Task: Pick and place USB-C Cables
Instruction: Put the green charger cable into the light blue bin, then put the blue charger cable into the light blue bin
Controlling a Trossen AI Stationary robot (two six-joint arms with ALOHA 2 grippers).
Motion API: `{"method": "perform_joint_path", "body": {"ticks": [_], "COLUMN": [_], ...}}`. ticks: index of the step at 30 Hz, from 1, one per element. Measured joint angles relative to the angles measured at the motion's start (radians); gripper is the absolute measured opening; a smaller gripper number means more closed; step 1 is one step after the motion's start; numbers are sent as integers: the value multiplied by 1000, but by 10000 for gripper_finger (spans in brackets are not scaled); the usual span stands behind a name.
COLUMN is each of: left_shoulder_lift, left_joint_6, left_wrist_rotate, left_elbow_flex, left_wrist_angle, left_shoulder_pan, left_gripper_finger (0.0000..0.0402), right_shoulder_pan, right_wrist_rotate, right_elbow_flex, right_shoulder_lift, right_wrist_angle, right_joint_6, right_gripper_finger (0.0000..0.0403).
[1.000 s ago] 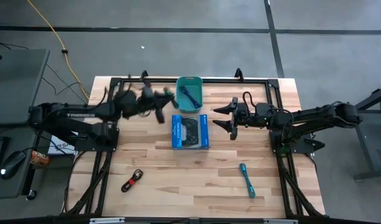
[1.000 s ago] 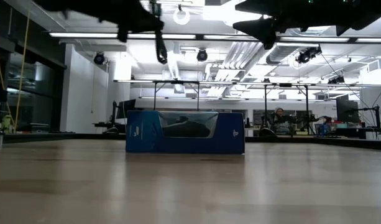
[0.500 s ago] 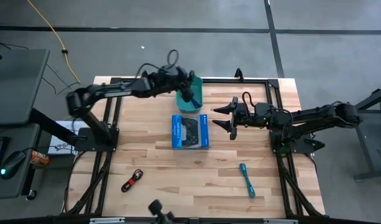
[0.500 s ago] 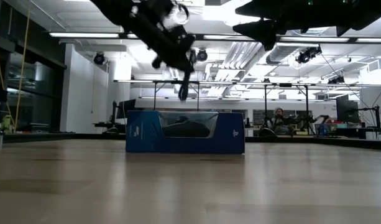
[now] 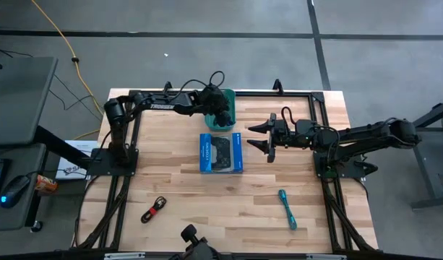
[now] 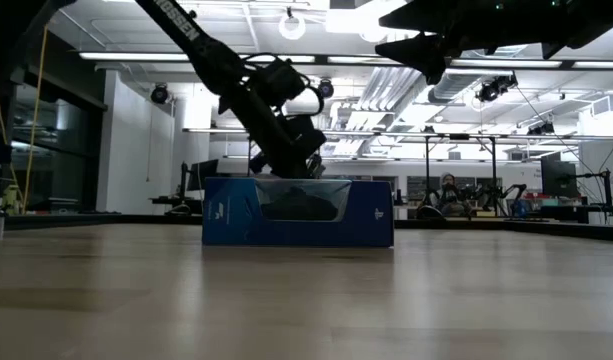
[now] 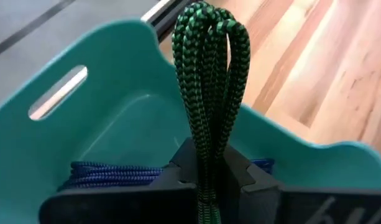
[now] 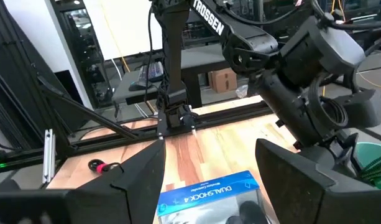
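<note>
Left gripper (image 7: 209,180) moved into teal bin (image 7: 115,118), clamping green cable (image 7: 210,74).

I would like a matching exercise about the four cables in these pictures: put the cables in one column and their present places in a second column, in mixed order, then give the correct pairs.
Cables:
1. green cable
2. dark blue cable
3. teal cable
4. black cable with red band

Places:
A. on the table, front right
B. lying inside the teal bin
C. on the table, front left
D. held in the left gripper over the bin

Pairs: 1-D, 2-B, 3-A, 4-C
</note>
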Motion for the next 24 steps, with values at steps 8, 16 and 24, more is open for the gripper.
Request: {"method": "perform_joint_path", "body": {"ticks": [8, 16, 24], "left_shoulder_lift": [24, 24, 24], "left_joint_6": [0, -3, 8], "left_wrist_rotate": [-16, -26, -61], "left_elbow_flex": [2, 2, 1], "left_wrist_angle": [-10, -10, -10], "left_shoulder_pan": [2, 1, 1], "left_gripper_finger": [10, 41, 95], "right_shoulder_pan": [0, 0, 0], "right_wrist_rotate": [0, 0, 0], "right_elbow_flex": [0, 0, 0], "right_shoulder_lift": [0, 0, 0], "right_wrist_angle": [-3, -4, -9], "right_joint_6": [0, 0, 0], "right_gripper_finger": [241, 241, 241]}}
